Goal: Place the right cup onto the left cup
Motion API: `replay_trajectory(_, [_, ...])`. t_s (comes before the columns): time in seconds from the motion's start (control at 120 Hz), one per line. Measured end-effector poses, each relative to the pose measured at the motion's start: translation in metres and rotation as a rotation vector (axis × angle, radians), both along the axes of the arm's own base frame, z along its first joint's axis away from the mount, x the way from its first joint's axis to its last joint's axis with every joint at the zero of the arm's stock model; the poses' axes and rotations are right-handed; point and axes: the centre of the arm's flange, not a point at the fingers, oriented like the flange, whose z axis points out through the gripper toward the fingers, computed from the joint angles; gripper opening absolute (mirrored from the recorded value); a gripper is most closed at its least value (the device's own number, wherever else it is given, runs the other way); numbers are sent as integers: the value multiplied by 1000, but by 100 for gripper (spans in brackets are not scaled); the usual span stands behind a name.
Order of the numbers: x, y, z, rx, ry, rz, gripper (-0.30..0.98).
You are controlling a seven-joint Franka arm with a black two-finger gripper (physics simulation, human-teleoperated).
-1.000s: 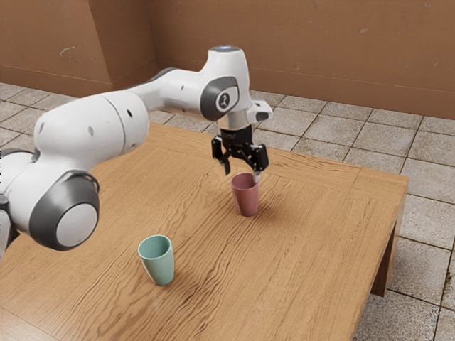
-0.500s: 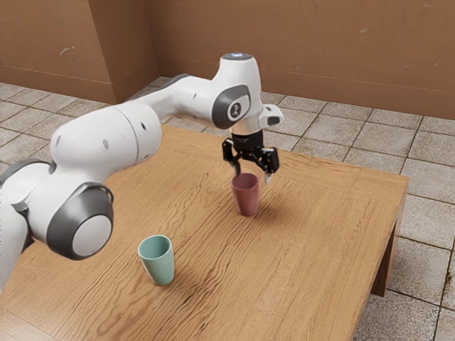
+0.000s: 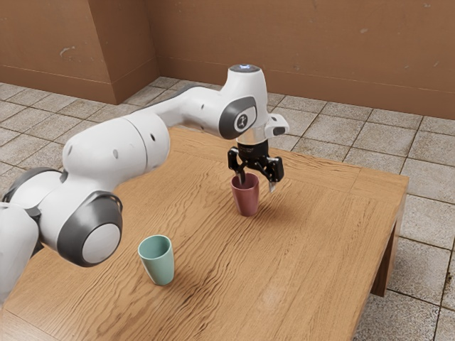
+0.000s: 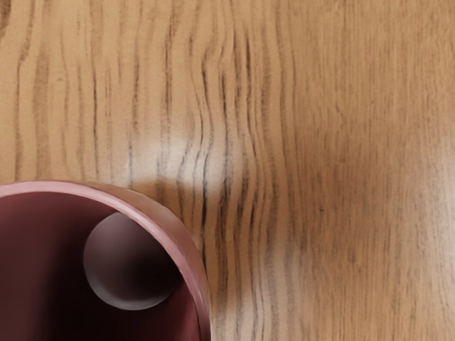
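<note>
At the rim of the pink cup (image 3: 247,199), the tool (image 3: 257,185) points downward with its two fingers spread apart and nothing gripped between them. The pink cup stands upright and empty on the tabletop (image 3: 313,249), its long axis vertical and roughly in line with the tool's approach.

Governing relation: lateral offset. In the exterior view, the midpoint between the fingertips lies to the exterior view's right of the cup's centre axis. One fingertip is over or at the cup mouth; the other is beyond the wall, toward the exterior view's right. Whether the first fingertip is inside the mouth cannot be told. The wrist view likewise shows the open mouth off to one side of the hand.

Judged step: alignment for the grasp. Select one of two methods. For a grip on the wall, keep the offset, lower one finger inside and the other outside, then close. For a grip around the body, shift the tool toward the exterior view's left until both fingers clear the rim, then descend.

Caution: descending with a fingertip on the rim may tip the cup.

The green cup (image 3: 160,264), the likely receiving cup, stands upright, well apart, toward the exterior view's left and nearer the camera.
</note>
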Motion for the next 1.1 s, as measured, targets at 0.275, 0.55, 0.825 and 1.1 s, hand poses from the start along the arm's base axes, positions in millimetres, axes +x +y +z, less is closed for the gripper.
replay_trajectory(0.275, [1, 2, -20, 8, 21, 11, 61])
replay_trajectory(0.55, [2, 2, -26, 9, 18, 18, 38])
replay_trajectory(0.825, [2, 2, -26, 6, 19, 25, 0])
replay_trajectory(1.1, [2, 4, -27, 13, 22, 33, -9])
